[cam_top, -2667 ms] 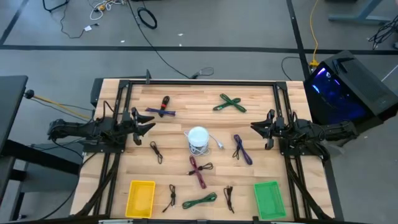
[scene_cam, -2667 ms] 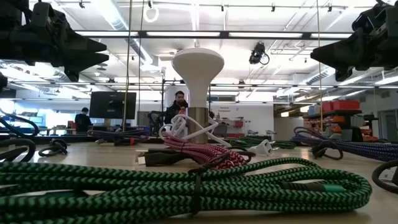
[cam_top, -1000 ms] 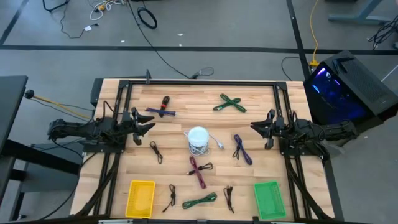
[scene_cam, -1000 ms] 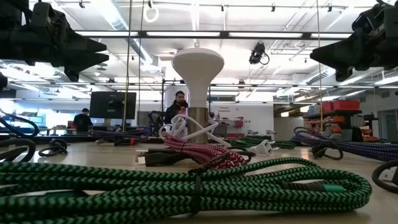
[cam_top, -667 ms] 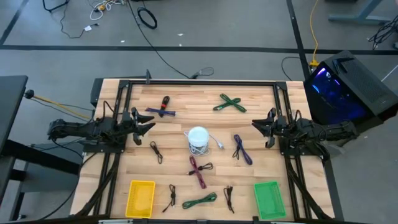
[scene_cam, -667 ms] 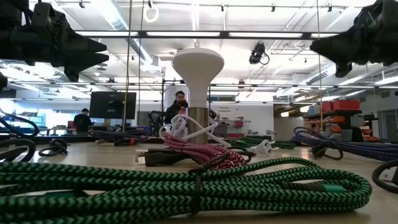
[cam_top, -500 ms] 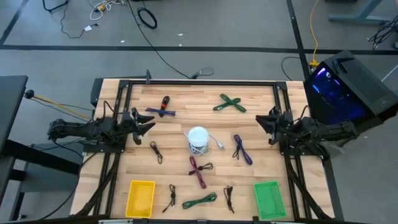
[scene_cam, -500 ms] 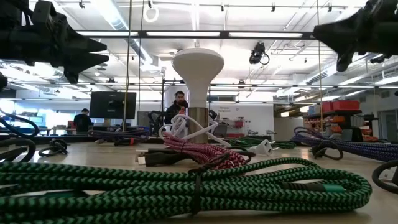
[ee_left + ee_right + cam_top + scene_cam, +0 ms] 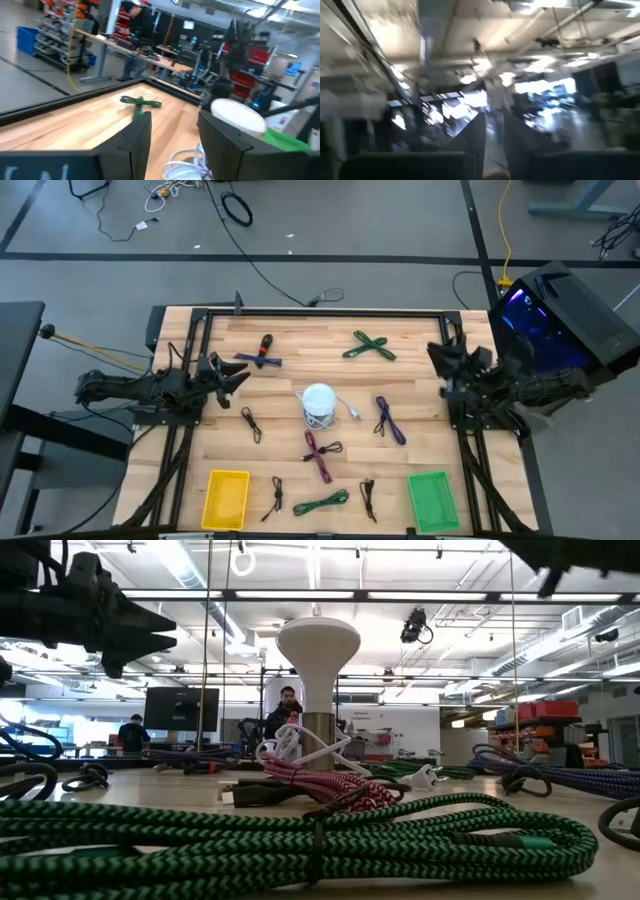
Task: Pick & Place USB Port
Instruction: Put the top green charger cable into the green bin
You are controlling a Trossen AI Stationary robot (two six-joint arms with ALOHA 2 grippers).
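Note:
Several tied USB cable bundles lie flat on the wooden table (image 9: pixel 290 330): red-blue (image 9: pixel 260 359), green crossed (image 9: pixel 368 346), purple (image 9: pixel 389 420), maroon (image 9: pixel 320 454), green (image 9: pixel 322 502) and small black ones. A white mushroom-shaped device (image 9: pixel 318 401) with a white cord stands upright at the middle. My left gripper (image 9: pixel 243 378) hovers level at the table's left side, open and empty, fingers (image 9: pixel 140 135) pointing at the device (image 9: pixel 237 115). My right gripper (image 9: pixel 436 358) is raised at the right side and tipped upward, with a narrow gap (image 9: pixel 494 142) and nothing in it.
A yellow bin (image 9: pixel 227 498) sits at the near left and a green bin (image 9: pixel 432 500) at the near right. Black frame rails (image 9: pixel 320 313) run along the far edge and both sides. People stand in the room beyond the table (image 9: pixel 288 705).
My right gripper has risen from its resting height and tipped its fingers upward, which have gone out over the low view's top edge. Nothing on the table has moved.

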